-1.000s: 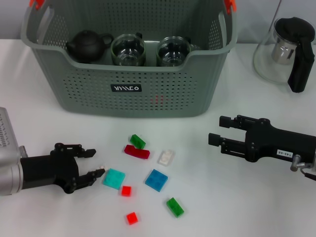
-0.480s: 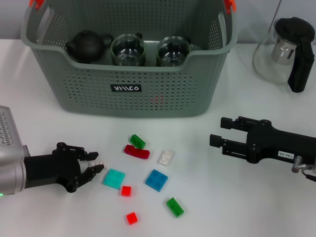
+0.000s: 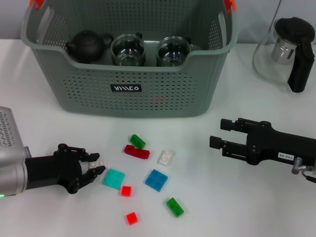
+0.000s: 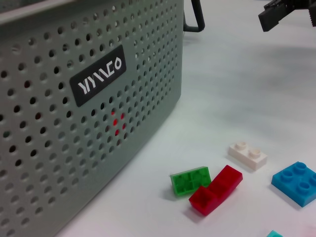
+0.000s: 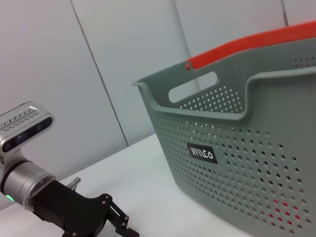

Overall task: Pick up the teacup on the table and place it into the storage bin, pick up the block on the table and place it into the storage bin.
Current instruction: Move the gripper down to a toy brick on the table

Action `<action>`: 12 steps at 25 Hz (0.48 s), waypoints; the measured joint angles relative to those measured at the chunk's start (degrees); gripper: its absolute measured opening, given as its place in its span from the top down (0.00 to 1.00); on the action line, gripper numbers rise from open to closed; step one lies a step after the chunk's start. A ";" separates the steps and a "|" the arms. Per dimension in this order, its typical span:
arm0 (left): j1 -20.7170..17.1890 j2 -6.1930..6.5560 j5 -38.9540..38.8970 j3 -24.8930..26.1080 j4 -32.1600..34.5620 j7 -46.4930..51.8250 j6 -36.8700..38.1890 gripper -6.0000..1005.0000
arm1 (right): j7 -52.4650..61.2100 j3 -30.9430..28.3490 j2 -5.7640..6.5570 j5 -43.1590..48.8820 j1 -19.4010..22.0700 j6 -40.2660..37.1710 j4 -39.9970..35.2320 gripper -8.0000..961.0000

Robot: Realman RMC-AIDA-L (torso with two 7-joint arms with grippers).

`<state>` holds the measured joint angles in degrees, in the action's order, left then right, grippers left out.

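Note:
The grey-green storage bin stands at the back, and two glass teacups sit inside it beside a dark teapot. No teacup stands on the table. Several blocks lie in front: green, dark red, white, teal and blue. My left gripper is low at the front left, shut on a small white block, just left of the teal block. My right gripper hovers open and empty at the right, apart from the blocks.
A glass teapot with a black handle stands at the back right. Two small red blocks and a second green block lie near the front. In the left wrist view the bin wall is close to the blocks.
My left gripper's fingers have drawn together around the small white block. The right arm has barely moved.

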<state>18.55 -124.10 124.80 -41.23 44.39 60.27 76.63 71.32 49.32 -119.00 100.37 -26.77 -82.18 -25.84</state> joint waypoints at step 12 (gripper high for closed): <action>0.04 -0.21 0.62 0.01 -0.09 -0.33 -0.65 0.70 | 0.05 0.01 0.00 0.00 0.32 0.00 0.00 0.26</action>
<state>18.58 -124.31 125.42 -41.22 44.29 59.94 75.99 71.37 49.33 -119.00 100.37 -26.46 -82.18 -25.84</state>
